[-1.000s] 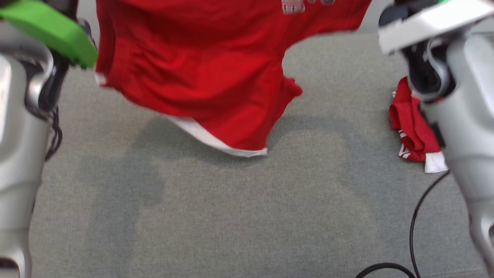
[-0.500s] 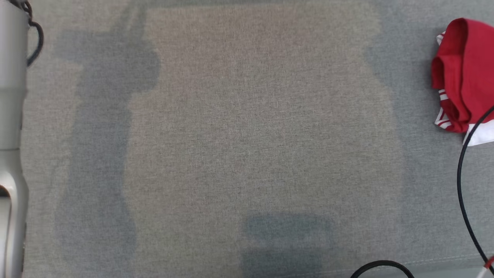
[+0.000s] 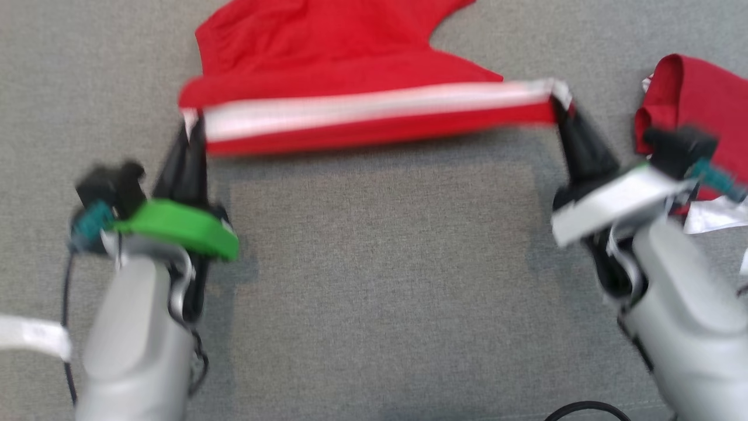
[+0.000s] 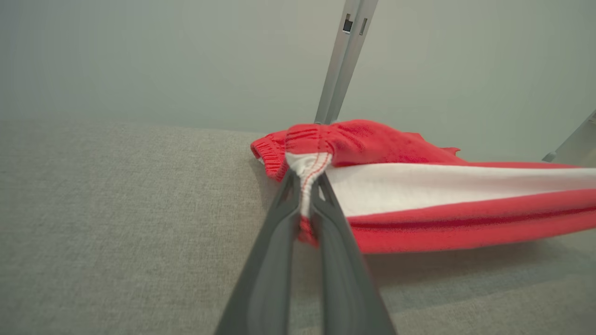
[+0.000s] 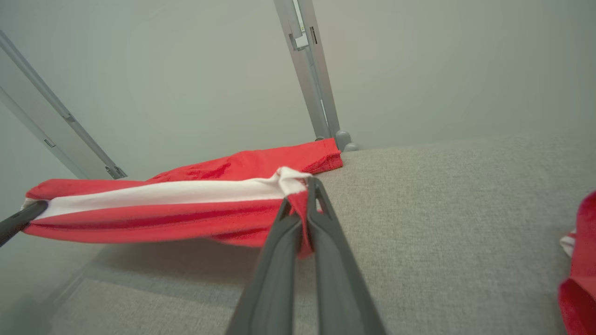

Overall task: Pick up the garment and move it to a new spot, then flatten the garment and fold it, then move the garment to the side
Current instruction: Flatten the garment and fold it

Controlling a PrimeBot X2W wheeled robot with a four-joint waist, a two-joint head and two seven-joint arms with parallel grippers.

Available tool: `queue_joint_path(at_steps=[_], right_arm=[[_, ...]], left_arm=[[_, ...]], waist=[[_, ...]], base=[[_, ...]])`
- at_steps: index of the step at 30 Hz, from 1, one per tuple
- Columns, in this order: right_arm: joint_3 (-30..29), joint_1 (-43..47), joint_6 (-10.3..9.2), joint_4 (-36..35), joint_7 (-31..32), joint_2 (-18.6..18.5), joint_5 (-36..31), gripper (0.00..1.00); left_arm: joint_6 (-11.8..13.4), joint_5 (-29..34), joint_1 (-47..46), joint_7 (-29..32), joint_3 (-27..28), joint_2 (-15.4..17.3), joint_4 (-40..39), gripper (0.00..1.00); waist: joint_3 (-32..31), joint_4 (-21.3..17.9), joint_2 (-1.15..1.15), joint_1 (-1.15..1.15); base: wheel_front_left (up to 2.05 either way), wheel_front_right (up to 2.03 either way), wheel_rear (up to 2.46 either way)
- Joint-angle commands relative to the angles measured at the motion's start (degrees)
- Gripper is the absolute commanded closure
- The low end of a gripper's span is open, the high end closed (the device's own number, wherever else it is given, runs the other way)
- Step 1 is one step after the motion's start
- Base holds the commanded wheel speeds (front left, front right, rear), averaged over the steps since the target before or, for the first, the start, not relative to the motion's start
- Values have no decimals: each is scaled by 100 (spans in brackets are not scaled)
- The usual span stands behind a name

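Matt knit garment (image 3: 350, 64), woven tabletop (image 3: 380, 280)

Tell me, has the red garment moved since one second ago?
Yes. The garment hung over the grey surface; now it has come down, far part lying on it left of the pile, edge stretched between left claw and right claw.

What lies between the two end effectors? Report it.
In the head view, the red garment spans taut by its white-striped edge from the left end effector to the right end effector, both shut on it; the grey surface beneath is bare.
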Motion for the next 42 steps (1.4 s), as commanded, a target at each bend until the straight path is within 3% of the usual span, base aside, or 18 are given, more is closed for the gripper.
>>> queue_joint_path(at_steps=[1, 4, 6, 8, 14, 26, 33, 42], right_arm=[[72, 491, -27, 38, -25, -95, 100, 100], [281, 1156, -28, 132, -25, -155, 112, 100], [469, 1554, -26, 234, -26, -183, 153, 100], [528, 1860, -24, 296, -25, -209, 135, 100], [698, 2550, -27, 373, -25, -216, 87, 100], [601, 3473, -27, -162, -26, -174, 98, 100], [404, 2553, -26, -330, -25, -285, -28, 100], [473, 377, -23, 692, -24, -403, -308, 100]], left_arm=[[18, -3, 463, -14, 113, -31, 12, 100], [21, -245, 1148, -16, 241, -139, 94, 100], [19, -271, 1486, -15, -7, -157, 142, 100], [18, -304, 1792, -15, -220, -63, 169, 100], [18, -475, 2518, -15, -168, 24, 166, 100], [18, -502, 3804, -19, 168, -164, -417, 100], [16, -580, 3141, -20, 22, -303, -661, 100], [14, -819, 1756, -16, -233, -434, -663, 100]], waist=[[-513, 35, 1, 1], [-819, 47, 1, 1], [-1041, 66, 1, 1], [-1267, 94, 1, 1], [-1748, 111, 1, 1], [-1930, 281, 1, 1], [-1388, 615, 1, 1], [-268, 1087, 1, 1]], base=[[0, 0, 0], [0, 0, 0], [0, 0, 0], [0, 0, 0], [0, 0, 0], [0, 0, 0], [0, 0, 0], [0, 0, 0]])
